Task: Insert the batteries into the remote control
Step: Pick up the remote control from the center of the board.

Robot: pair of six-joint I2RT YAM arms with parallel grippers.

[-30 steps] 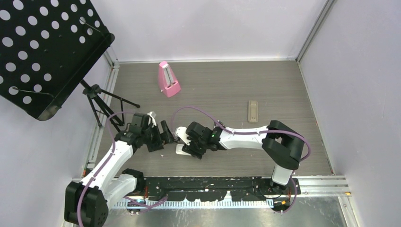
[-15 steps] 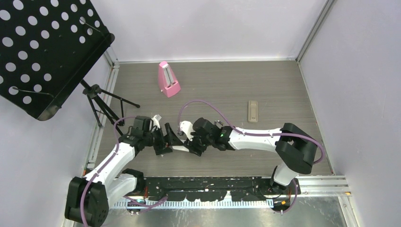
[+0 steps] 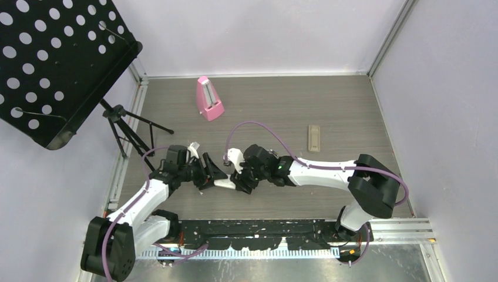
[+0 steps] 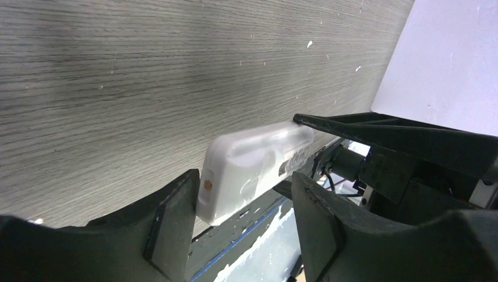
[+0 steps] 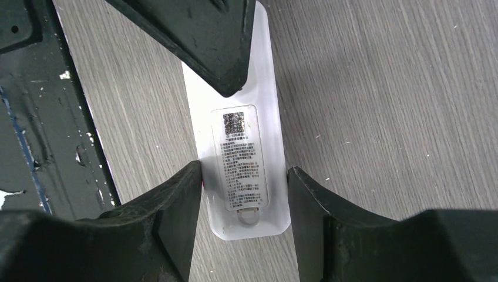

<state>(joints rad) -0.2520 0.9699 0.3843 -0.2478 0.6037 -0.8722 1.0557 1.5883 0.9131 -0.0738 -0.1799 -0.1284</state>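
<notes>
The right tool (image 5: pixel 244 170) clamps the remote (image 5: pixel 265 76), label (image 5: pixel 241 158) up, likely steadying it for opening; the left tool (image 4: pixel 244 179) straddles its other end, grip unclear.

Grey wood-grain tabletop (image 3: pixel 276 111), pale lilac walls (image 3: pixel 264 35), aluminium corner rails (image 3: pixel 389 36), black perforated music stand (image 3: pixel 53 64) at left.

You're working in a robotics lab cell: a wood-grain table (image 3: pixel 282 111) boxed in by plain pale wall panels (image 3: pixel 258 35) and aluminium framing (image 3: pixel 387 38). A scuffed black mounting rail (image 3: pixel 264 226) runs along the near edge. A perforated music stand (image 3: pixel 59 64) overhangs the far-left corner, and a pink metronome (image 3: pixel 209 100) stands near the far edge.
</notes>
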